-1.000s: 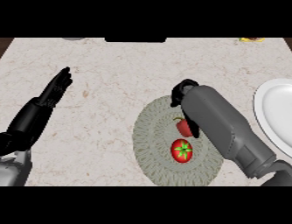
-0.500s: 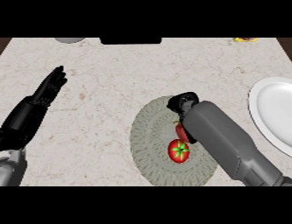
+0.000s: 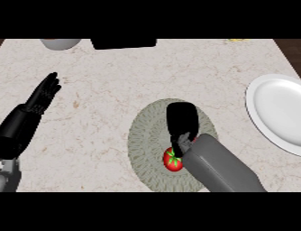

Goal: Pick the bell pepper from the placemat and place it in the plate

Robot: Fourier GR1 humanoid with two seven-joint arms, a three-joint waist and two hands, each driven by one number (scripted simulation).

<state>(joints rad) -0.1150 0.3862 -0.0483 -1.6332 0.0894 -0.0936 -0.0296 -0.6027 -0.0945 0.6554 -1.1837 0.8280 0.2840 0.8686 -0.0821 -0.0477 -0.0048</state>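
So the red bell pepper is sitting on the round placemat, tucked right under the fingers of the right hand. That hand is above the mat with its back to the camera and fingers pointing down onto the pepper, but honestly I can't tell if they're closed around it or just touching. The white plate is well off to the right of those fingers, nothing on it. The left hand is resting over at the left, fingers straight and open, holding nothing.
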